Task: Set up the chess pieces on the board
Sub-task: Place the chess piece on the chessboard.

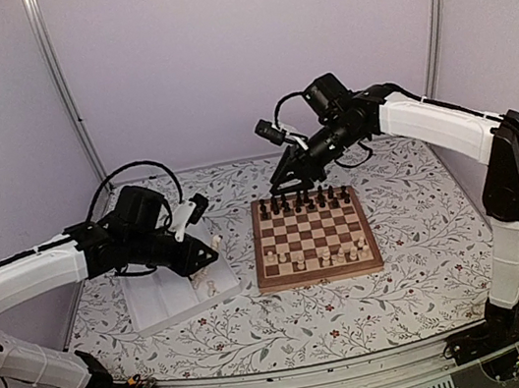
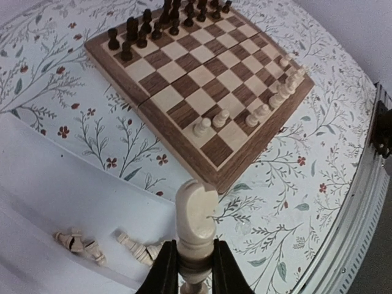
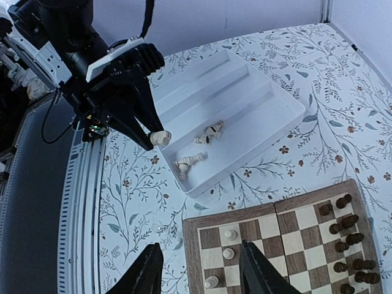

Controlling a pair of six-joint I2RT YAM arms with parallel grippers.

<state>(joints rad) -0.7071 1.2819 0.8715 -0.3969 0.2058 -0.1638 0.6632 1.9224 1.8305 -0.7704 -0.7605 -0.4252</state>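
While the left gripper (image 2: 195, 269) clenches one pale cream chess piece (image 2: 196, 214) upright above the white rectangular tray (image 3: 245, 116), more cream pieces (image 2: 135, 250) lie inside that tray, beside the square wooden chessboard (image 1: 315, 236). Beyond the tray, over the board's far edge, the right gripper (image 3: 199, 269) hangs released, holding nothing.

Left arm's fingers (image 1: 211, 252) over white tray (image 1: 159, 305); right arm's fingers (image 1: 282, 180) above the board (image 1: 315, 236).
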